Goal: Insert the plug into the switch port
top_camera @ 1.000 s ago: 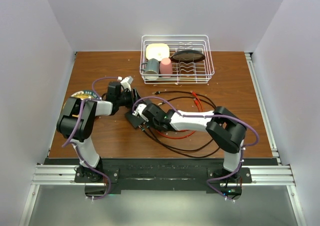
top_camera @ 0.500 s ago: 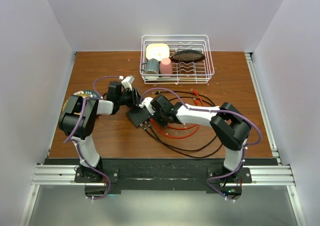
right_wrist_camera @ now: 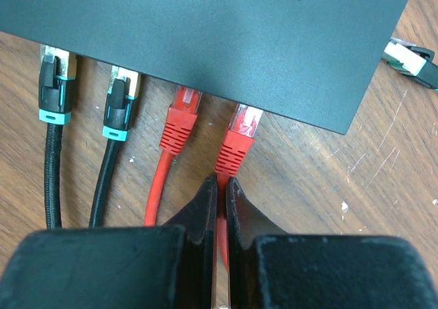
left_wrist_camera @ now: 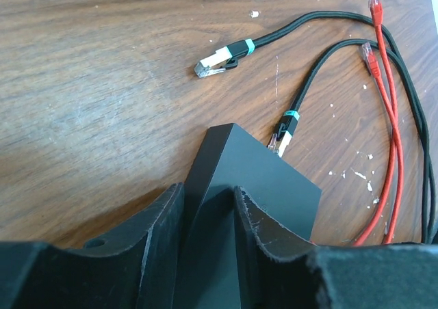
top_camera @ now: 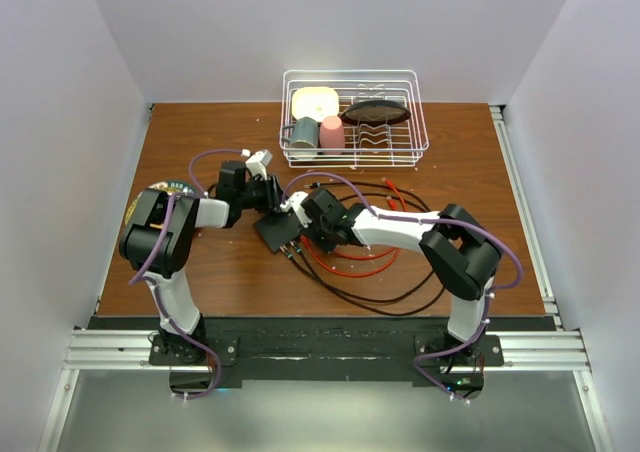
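Seen from above, the switch lies flat on the brown surface. It sits left of the middle, well to the near side of a white wire rack holding dishes. Black cables and red cables loop away from it to the right.

At the left wrist, the left pincer is partly closed across one end of the switch. A finger sits tight against either face with no gap I can make out, so it has hold of the box. At the far edge a teal-banded plug meets the switch. A loose plug lies on the wood beyond.

At the right wrist, four plugs stand in a row along the switch's long edge. On the left are two black plugs, then a red one. The right pincer is pinched almost fully closed on the tail of the right-hand red plug, whose clear tip is at the port.
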### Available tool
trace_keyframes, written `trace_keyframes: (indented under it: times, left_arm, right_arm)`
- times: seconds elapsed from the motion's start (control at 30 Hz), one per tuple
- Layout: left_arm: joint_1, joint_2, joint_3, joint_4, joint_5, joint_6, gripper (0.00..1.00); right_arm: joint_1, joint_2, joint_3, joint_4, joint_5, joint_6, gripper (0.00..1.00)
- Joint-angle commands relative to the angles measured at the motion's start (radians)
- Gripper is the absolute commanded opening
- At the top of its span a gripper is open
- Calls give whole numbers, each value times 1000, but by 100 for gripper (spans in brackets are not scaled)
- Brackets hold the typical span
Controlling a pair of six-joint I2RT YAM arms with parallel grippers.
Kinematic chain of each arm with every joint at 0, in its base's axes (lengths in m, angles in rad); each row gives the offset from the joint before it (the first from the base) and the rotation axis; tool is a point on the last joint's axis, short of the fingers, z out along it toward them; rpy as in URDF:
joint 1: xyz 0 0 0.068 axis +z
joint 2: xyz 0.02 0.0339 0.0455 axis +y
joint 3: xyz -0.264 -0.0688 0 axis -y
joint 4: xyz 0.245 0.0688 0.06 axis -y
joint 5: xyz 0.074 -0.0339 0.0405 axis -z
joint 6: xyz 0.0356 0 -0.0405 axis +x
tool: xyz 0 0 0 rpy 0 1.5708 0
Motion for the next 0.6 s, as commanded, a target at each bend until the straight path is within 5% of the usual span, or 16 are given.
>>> trace_keyframes:
  times: [0.0,0.57]
  left_arm:
    - [-105,5,16,-101,194,2,34]
    - [-191,32,27,-266,276,30,27]
  right_arm:
    - [-5,58,71,187,-6,-7,0]
    - [-73,39,104,318,46,5,0]
